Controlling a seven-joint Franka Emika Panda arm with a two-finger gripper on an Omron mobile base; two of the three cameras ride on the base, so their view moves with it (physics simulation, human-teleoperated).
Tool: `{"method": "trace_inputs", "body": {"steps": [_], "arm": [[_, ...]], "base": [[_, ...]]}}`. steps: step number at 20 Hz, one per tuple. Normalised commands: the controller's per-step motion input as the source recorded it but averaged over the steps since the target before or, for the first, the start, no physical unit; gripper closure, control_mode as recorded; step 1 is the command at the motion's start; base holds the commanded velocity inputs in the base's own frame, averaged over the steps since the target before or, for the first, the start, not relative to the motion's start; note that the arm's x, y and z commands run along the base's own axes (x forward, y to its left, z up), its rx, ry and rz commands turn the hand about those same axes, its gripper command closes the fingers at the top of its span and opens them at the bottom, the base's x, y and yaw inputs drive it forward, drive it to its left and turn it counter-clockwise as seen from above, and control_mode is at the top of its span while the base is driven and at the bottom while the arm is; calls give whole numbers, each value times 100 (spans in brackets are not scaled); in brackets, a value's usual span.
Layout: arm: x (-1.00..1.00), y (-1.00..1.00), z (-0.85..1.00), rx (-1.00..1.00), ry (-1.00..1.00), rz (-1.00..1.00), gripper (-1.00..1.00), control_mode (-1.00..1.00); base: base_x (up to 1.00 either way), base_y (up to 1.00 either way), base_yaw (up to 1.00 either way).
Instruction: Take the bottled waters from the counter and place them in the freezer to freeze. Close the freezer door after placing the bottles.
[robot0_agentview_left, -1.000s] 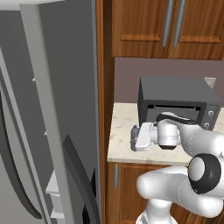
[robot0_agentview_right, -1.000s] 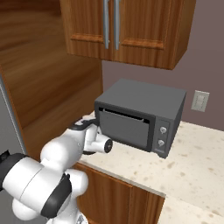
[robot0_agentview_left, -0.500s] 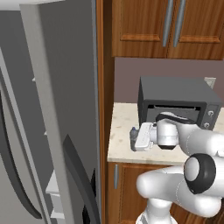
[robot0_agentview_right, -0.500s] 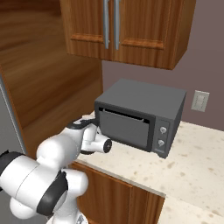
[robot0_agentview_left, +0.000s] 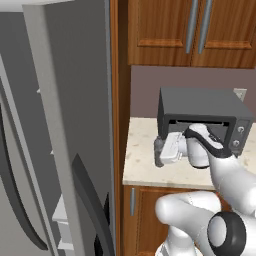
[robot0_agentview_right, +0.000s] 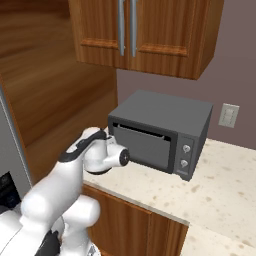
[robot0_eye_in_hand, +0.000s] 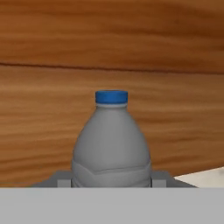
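Observation:
A grey bottled water (robot0_eye_in_hand: 111, 140) with a blue cap stands upright between my fingertips (robot0_eye_in_hand: 63, 179), in front of a brown wooden side panel. My gripper (robot0_eye_in_hand: 111, 180) is shut on its lower body. In the left base view the gripper (robot0_agentview_left: 161, 151) holds the bottle (robot0_agentview_left: 158, 150) just above the left end of the beige speckled counter (robot0_agentview_left: 142, 167), in front of the toaster oven. The big grey fridge fills the left of that view, with an open grey door (robot0_agentview_left: 75, 115), dark handles (robot0_agentview_left: 92, 205) and pale freezer shelves (robot0_agentview_left: 61, 217) low down.
A dark grey toaster oven (robot0_agentview_left: 200, 112) stands on the counter right behind my hand, also seen as the toaster oven (robot0_agentview_right: 160, 130) in the right base view. Wooden wall cabinets (robot0_agentview_right: 145, 35) hang above. The counter (robot0_agentview_right: 225, 195) runs on to the right.
The gripper has closed on the grey bottle. The arm and the bottle have moved since.

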Motion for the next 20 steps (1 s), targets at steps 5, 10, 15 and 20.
{"method": "trace_inputs", "body": {"steps": [5,10,15,20], "arm": [[-43,0,100,-5,19,-15,100,-100],[-51,0,100,-1,13,-17,100,-100],[-75,-1,100,0,0,-16,100,-100],[-56,-22,100,0,0,-8,100,-100]], "base": [[0,0,0],[0,0,0],[0,0,0],[0,0,0]]}}
